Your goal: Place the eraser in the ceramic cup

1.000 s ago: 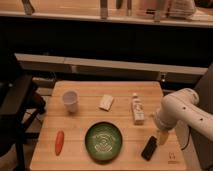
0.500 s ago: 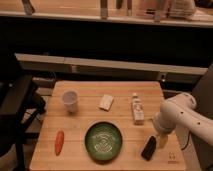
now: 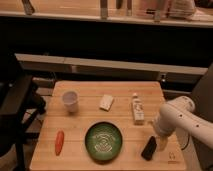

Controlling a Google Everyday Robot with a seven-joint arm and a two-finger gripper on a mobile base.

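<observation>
Camera view: A robot's white arm (image 3: 186,116) reaches in from the right over a wooden desk (image 3: 87,90), where a green patterned bowl (image 3: 104,141) sits at the front centre. The gripper (image 3: 161,142) hangs low to the right of the bowl, just beside the upper right end of the eraser (image 3: 149,148). Whether its grip is released or clenched is not discernible, and contact with the eraser is unclear. The eraser, a flat black block, lies on the desk close to the bowl's right rim, angled slightly. The ceramic cup (image 3: 70,101) stands upright behind and to the left of the bowl, well apart from the eraser. A small pale block (image 3: 105,102) lies directly behind the bowl. A small white bottle (image 3: 137,110) is behind the bowl to its right. A red, carrot-like object (image 3: 59,142) lies to the bowl's left.
</observation>
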